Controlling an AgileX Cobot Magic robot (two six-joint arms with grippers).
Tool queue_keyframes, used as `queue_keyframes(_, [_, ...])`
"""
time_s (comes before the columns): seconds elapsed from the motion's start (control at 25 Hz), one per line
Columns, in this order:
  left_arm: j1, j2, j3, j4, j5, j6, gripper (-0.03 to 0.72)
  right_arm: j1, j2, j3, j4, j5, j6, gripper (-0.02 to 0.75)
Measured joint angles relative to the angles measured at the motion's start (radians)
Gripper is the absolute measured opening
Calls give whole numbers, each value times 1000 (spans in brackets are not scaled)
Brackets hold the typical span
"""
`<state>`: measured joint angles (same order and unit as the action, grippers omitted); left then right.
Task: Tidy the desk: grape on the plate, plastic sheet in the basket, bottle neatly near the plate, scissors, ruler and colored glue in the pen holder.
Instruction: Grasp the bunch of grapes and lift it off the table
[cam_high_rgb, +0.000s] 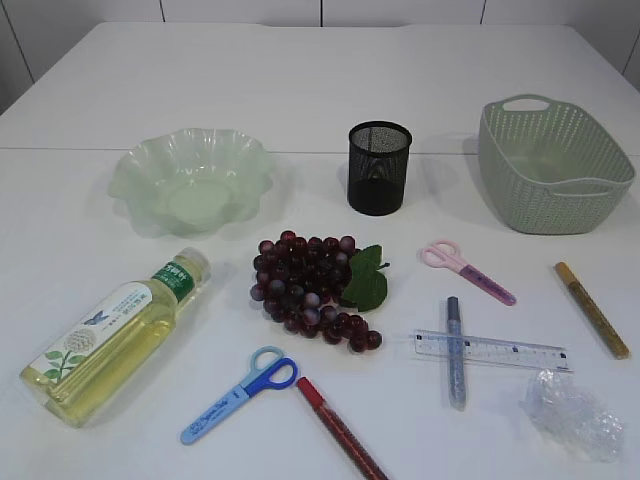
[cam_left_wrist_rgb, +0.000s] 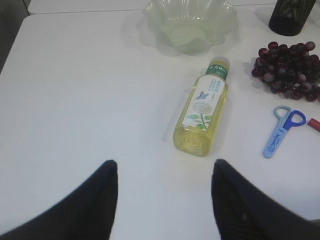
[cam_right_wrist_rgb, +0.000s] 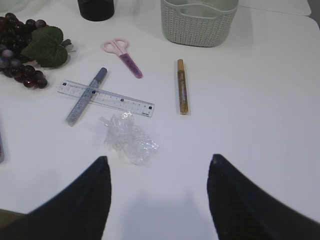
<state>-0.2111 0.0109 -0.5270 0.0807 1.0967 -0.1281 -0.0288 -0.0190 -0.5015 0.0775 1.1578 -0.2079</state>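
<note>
The grape (cam_high_rgb: 315, 290) bunch lies mid-table, in front of the pale green plate (cam_high_rgb: 190, 180). The bottle (cam_high_rgb: 115, 335) lies on its side at the left. My left gripper (cam_left_wrist_rgb: 165, 162) hovers open just short of the bottle's base (cam_left_wrist_rgb: 192, 140). Blue scissors (cam_high_rgb: 240, 393), pink scissors (cam_high_rgb: 467, 270), a clear ruler (cam_high_rgb: 490, 350) and blue (cam_high_rgb: 455, 350), gold (cam_high_rgb: 592, 310) and red (cam_high_rgb: 340, 430) glue sticks lie scattered. The crumpled plastic sheet (cam_right_wrist_rgb: 127, 137) lies just ahead of my open right gripper (cam_right_wrist_rgb: 159, 157). Neither gripper holds anything, and neither shows in the exterior view.
The black mesh pen holder (cam_high_rgb: 380, 167) stands upright at centre back. The green woven basket (cam_high_rgb: 553, 165) sits at the back right. The blue glue stick lies across the ruler. The white table continues beyond them.
</note>
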Motion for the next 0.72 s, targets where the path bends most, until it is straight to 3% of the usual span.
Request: queue_keyframes(0.72, [0, 0, 0, 0, 0, 0, 435, 0, 0, 0, 0, 0, 0, 480])
